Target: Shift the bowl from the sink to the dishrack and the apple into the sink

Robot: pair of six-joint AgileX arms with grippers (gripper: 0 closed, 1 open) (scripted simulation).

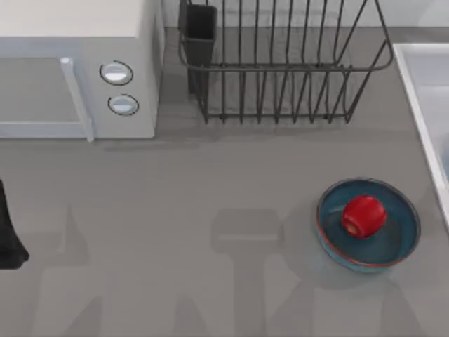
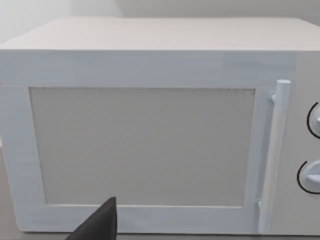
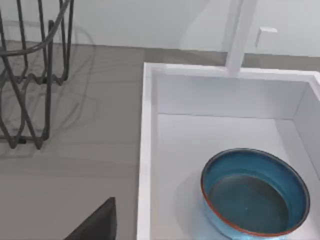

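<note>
A: Where is the bowl [image 3: 255,194] found?

B: It is seen in the right wrist view, upright and empty, resting on the floor of the sink [image 3: 146,150], near one of its side walls. The sink's rim [image 1: 421,105] is seen at the right edge of the table [image 1: 175,232] in the top view.

A: And the apple [image 1: 363,215]?

B: It is held inside a second, look-alike bowl [image 1: 400,242], which is set on the table at the right, just beside the sink's rim and apart from it.

A: How is the dishrack [image 1: 280,63] placed?

B: It is stood at the far side of the table, between the microwave [image 1: 77,70] and the sink, with its dark utensil cup [image 1: 198,31] at the corner nearest the microwave. Nothing is seen among its bars.

A: What is known of the tools?

B: A dark part of the left arm [image 1: 8,232] is seen at the table's left edge, facing the microwave door [image 2: 142,145]. One dark fingertip [image 2: 100,225] of the left tool and one [image 3: 97,225] of the right tool are glimpsed; whether either tool is wide or narrow cannot be told.
</note>
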